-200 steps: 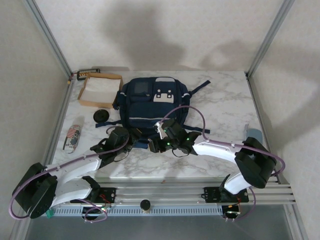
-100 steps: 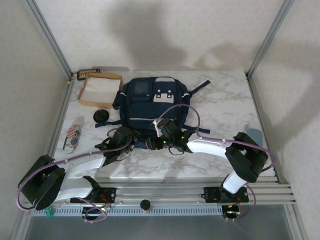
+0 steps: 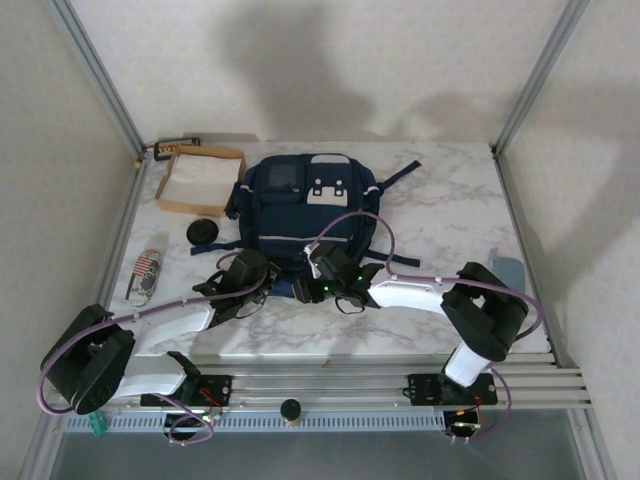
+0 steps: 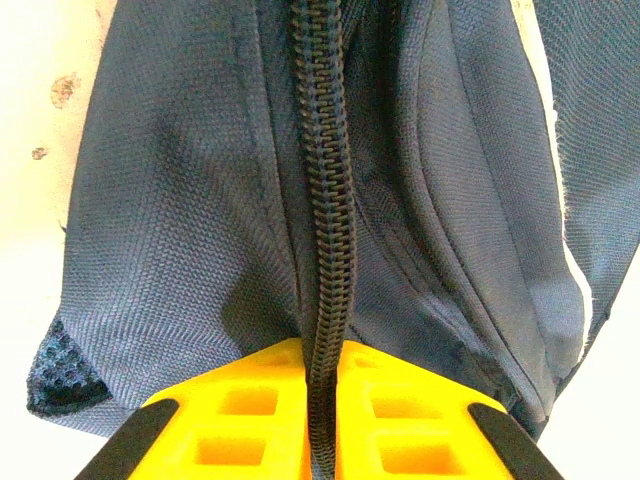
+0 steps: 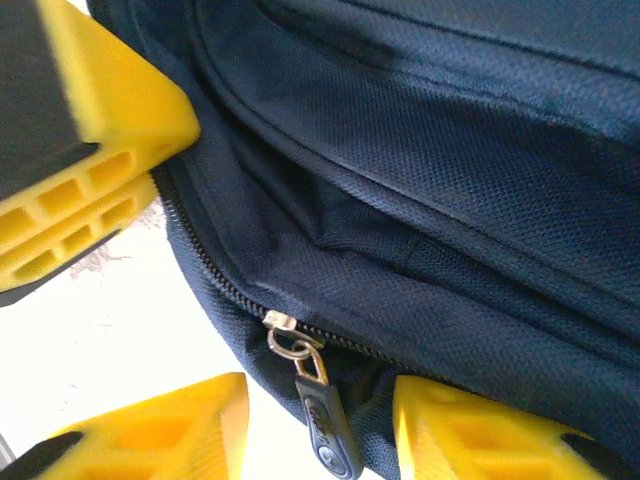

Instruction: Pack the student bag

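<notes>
Left gripper [image 4: 320, 400] has its yellow fingers pinched shut on the zipper [image 4: 322, 200] at the backpack's [image 3: 300, 205] near edge. Right gripper [image 5: 320, 432] stands open just beside it, straddling the zipper pull [image 5: 318, 405]. The backpack lies flat on the middle of the marble table [image 3: 450, 210].

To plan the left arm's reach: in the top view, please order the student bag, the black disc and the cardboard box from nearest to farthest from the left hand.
1. student bag, touching: the left hand grips its zipper.
2. black disc, left of the bag.
3. cardboard box, far left corner.
</notes>
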You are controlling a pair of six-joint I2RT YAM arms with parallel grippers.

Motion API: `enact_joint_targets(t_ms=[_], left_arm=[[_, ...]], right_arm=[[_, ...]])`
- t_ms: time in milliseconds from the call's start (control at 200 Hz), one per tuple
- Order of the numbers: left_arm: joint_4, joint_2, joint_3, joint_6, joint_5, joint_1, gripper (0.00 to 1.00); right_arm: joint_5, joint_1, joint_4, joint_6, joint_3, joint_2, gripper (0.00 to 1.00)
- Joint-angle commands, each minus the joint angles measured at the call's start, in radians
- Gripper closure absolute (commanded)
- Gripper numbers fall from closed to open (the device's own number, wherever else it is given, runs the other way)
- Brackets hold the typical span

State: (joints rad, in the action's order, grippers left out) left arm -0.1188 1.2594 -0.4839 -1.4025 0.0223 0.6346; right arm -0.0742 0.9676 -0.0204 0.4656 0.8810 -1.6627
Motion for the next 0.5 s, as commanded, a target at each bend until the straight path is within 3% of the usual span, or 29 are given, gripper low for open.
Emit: enact_joint_targets(t_ms=[0,150,235,310,491], left_arm=[[-0.013,-0.005,-0.036,0.002,0.031,0.012,0.89],[0.019,-0.031,-0.029,0.001,0.065,0.013,0.91],[0.039,-0.048,-0.027,0.006,0.083,0.013,0.92],[0.049,-0.057,-0.023,0.01,0.092,0.013,0.93],[0.103,-0.083,-0.022,0.032,0.147,0.007,0.98]], right_arm=[[0.01,0.01,0.013,0.005,0.021,-0.05,0.61],[0.068,0.011,0.058,-0.011,0.069,-0.069,0.78],[0.099,0.01,0.078,-0.02,0.067,-0.053,0.82],[0.113,0.008,0.094,-0.028,0.065,-0.041,0.93],[0.172,0.008,0.181,-0.036,0.068,0.016,0.98]])
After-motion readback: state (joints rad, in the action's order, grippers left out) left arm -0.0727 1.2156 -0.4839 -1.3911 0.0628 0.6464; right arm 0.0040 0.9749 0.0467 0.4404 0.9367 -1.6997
